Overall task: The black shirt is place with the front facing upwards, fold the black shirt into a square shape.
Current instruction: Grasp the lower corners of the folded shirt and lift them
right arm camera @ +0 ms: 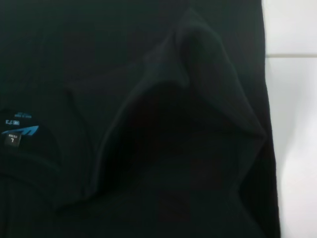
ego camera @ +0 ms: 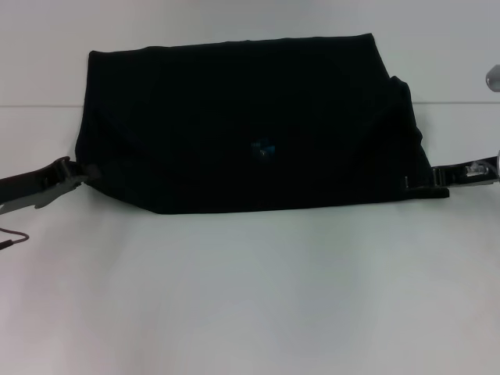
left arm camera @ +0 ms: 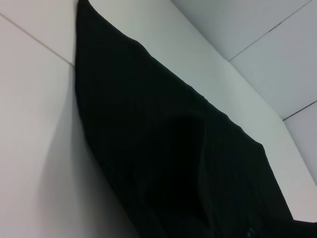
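The black shirt [ego camera: 234, 117] lies folded into a wide trapezoid at the far middle of the white table [ego camera: 250, 297], with its small blue neck label [ego camera: 262, 148] facing up near the centre. My left gripper [ego camera: 87, 173] sits at the shirt's left lower corner, shut on the cloth. My right gripper [ego camera: 428, 187] is open at the right lower corner. In the left wrist view the shirt [left arm camera: 173, 148] rises off the table with a shadow under its edge. The right wrist view shows a puffed fold of the shirt [right arm camera: 163, 148] and the label [right arm camera: 17, 131].
A thin cable [ego camera: 12, 238] trails on the table at the near left. A small grey metal part [ego camera: 492, 76] shows at the far right edge. A seam line in the table surface runs behind the shirt. White table stretches in front of the shirt.
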You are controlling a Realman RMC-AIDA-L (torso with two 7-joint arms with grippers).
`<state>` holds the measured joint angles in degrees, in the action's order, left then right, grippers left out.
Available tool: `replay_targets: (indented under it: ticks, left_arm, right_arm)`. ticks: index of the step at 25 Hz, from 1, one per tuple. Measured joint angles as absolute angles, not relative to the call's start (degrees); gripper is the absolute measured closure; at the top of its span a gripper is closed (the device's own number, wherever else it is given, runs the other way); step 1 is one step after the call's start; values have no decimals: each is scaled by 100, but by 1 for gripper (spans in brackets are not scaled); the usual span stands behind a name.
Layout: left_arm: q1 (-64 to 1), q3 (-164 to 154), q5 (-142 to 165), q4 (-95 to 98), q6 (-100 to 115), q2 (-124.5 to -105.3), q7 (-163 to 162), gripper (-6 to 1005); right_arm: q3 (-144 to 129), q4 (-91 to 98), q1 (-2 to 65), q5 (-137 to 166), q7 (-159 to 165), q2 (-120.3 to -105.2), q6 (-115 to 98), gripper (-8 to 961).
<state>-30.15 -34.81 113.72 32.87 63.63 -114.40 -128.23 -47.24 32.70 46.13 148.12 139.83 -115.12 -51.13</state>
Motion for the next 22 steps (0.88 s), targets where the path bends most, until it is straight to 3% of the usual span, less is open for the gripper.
replay_targets:
  ticks: [13,22]
  left_arm:
    - [-3009,-3481,11371,3295,6288,-11451,-12820,997]
    - [-3008,-3476,11365,3296,6283,-11469,-12806,996]
  right_arm:
    - [-4841,3183,4665,14819,14254,-11473,-5121,207]
    - [-4819,3170,4656,14819,14271,-11439,-5116,423]
